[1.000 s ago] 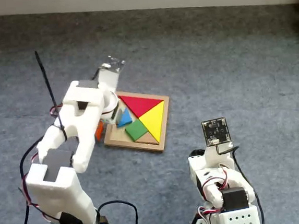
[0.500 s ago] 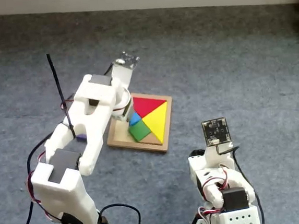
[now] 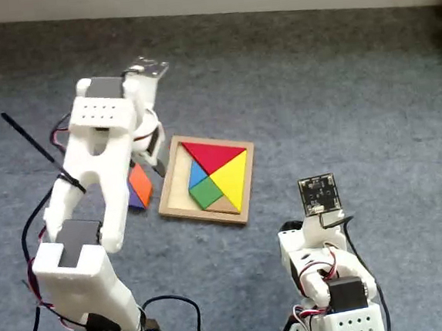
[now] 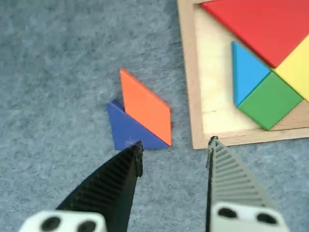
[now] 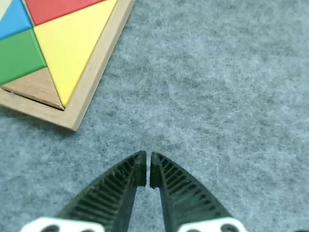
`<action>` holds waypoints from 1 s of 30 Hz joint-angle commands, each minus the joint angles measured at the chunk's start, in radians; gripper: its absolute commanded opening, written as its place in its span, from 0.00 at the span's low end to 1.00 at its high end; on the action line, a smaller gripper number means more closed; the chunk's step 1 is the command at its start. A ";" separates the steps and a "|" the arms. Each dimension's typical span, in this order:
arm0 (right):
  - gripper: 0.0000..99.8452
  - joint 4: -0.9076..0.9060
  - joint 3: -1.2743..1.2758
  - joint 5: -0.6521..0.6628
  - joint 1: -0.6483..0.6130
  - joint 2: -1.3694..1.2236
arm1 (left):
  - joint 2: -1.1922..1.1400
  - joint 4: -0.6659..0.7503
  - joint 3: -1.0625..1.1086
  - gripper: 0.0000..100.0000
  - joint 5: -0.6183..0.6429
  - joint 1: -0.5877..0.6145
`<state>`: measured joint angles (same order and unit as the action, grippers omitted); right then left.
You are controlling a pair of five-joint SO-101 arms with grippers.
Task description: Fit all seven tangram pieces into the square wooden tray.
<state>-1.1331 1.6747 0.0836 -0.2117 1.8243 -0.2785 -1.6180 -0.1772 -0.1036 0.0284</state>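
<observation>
Orange parallelogram (image 4: 145, 106) and dark blue triangle (image 4: 124, 133), touching, lie on grey carpet (image 4: 53, 58) just ahead of the left gripper (image 4: 175, 143), jaws wide apart and empty; wooden tray (image 4: 187, 72) close alongside them. Right gripper (image 5: 147, 169) nearly closed, holding nothing.

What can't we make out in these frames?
- High view: the left arm covers part of the orange piece and dark blue triangle.
- Left wrist view: the orange piece hides one edge of that triangle; the frame cuts off the tray.
- Tan wedge in tray: piece or bare floor, unclear.
</observation>
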 commanded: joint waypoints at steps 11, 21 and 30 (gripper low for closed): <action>0.03 0.008 0.107 -0.006 0.013 0.012 | 0.050 0.161 0.246 0.23 0.006 0.182; 0.03 0.008 0.107 -0.006 0.013 0.012 | 0.048 0.420 0.450 0.23 0.012 0.179; 0.03 -0.004 0.107 -0.006 0.013 0.012 | 0.048 0.514 0.469 0.23 0.064 0.202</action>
<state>-1.1331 1.6747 0.0836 -0.2117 1.8243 -0.2570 -1.1331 0.2938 -0.0499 0.2248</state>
